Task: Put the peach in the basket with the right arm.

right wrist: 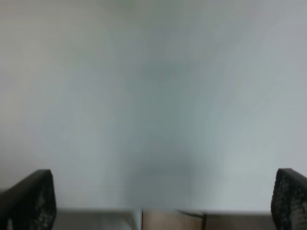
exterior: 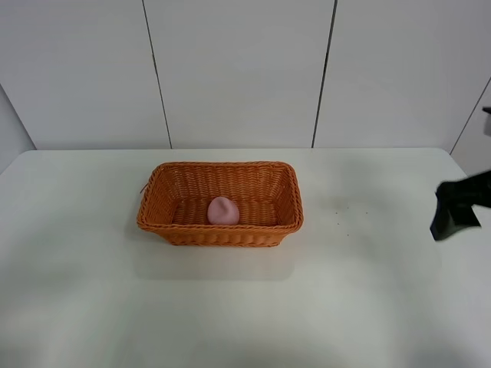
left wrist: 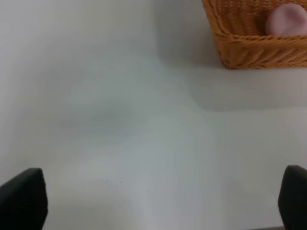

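Peach [exterior: 223, 210] lies inside the basket [exterior: 163, 201], on its floor toward the near wall, roughly midway along the basket's length. It is a small, matte, pale-pink lump, rounded, far smaller than the basket around it. Its surface shows no marks at this distance. From the left wrist view the peach [left wrist: 287, 20] is partly hidden behind the basket's [left wrist: 249, 50] woven wall.

The basket is rectangular, orange-brown wicker, with flared sides, a rolled rim and rounded corners. It stands upright on the white counter [exterior: 245, 307], nearer the back edge than the front.

Right gripper [right wrist: 163, 203] is spread wide, both fingers at the picture's edges with only counter between them, holding nothing. In the exterior view the right arm [exterior: 459, 205] sits at the far right edge, well apart from the basket.

Left gripper [left wrist: 163, 201] is likewise spread wide and unloaded, above bare counter, with the basket's corner ahead of it.
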